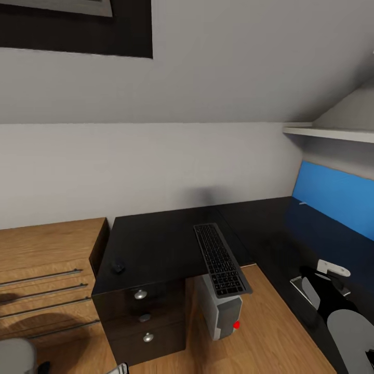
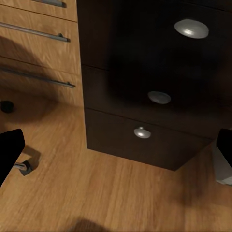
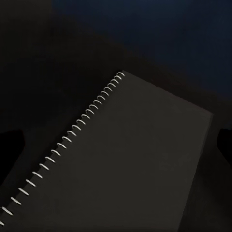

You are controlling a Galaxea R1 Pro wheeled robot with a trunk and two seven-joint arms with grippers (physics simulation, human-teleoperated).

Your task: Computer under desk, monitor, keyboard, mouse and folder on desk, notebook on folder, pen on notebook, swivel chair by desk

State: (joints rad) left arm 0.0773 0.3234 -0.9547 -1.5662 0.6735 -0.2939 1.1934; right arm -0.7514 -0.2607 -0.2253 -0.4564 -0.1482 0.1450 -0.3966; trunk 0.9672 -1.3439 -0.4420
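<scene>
A dark keyboard [image 1: 221, 259] lies on the black desk [image 1: 156, 244], its near end jutting past the desk's front edge. Near the desk's left front corner sits the small black mouse [image 1: 118, 268]. The grey computer tower [image 1: 223, 310] with a red light stands on the floor under the keyboard. A blue upright panel [image 1: 335, 195] is at the far right of the desk. My right gripper [image 3: 116, 140] hovers open just above a dark spiral notebook [image 3: 121, 164]. Low by the desk's drawers [image 2: 145, 121], my left gripper [image 2: 116, 145] is open and holds nothing.
A wooden dresser [image 1: 47, 270] with long metal handles stands left of the desk. Black chair casters [image 2: 24, 166] rest on the wood floor [image 2: 96, 193]. A white shelf [image 1: 332, 132] juts out above the desk's right wing, under a sloped ceiling.
</scene>
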